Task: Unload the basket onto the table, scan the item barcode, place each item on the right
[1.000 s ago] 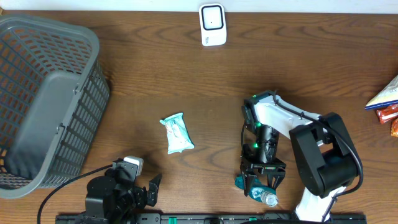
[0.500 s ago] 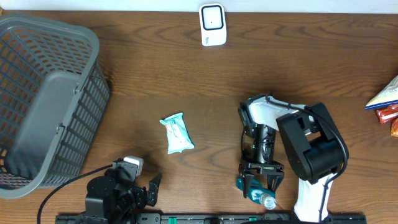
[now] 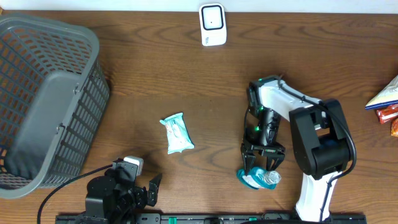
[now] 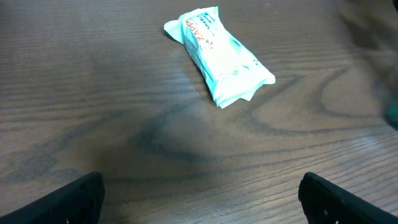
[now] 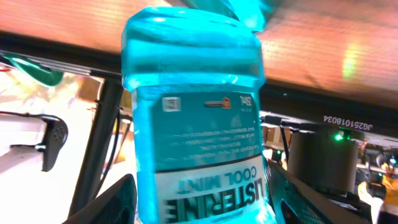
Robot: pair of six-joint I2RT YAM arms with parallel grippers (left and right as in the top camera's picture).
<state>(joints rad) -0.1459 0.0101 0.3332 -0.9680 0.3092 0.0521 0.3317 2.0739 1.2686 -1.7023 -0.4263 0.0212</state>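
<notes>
The item, a blue-green Listerine mouthwash bottle (image 3: pixel 256 179) (image 5: pixel 199 118), lies near the table's front edge between the fingers of my right gripper (image 3: pixel 263 164) (image 5: pixel 202 205), which is part open around its labelled body. The right wrist view shows the bottle close up, with a small white sticker (image 5: pixel 171 104) above the printed label. No barcode is clearly readable. A white scanner (image 3: pixel 212 25) stands at the back edge of the table, far from the bottle. My left gripper (image 3: pixel 149 190) (image 4: pixel 205 205) rests open and empty at the front left, its dark fingertips (image 4: pixel 68 202) wide apart over bare wood.
A pale teal wipes packet (image 3: pixel 178 132) (image 4: pixel 217 53) lies mid-table, ahead of the left gripper. A grey slatted basket (image 3: pixel 93 37) fills the left side. Snack packs (image 3: pixel 387 99) poke in at the right edge. The bottle sits close to the front edge.
My right gripper has drawn back from the front edge, bringing the bottle with it, and the arm's wrist has swung. The left arm and the packet have not moved.
</notes>
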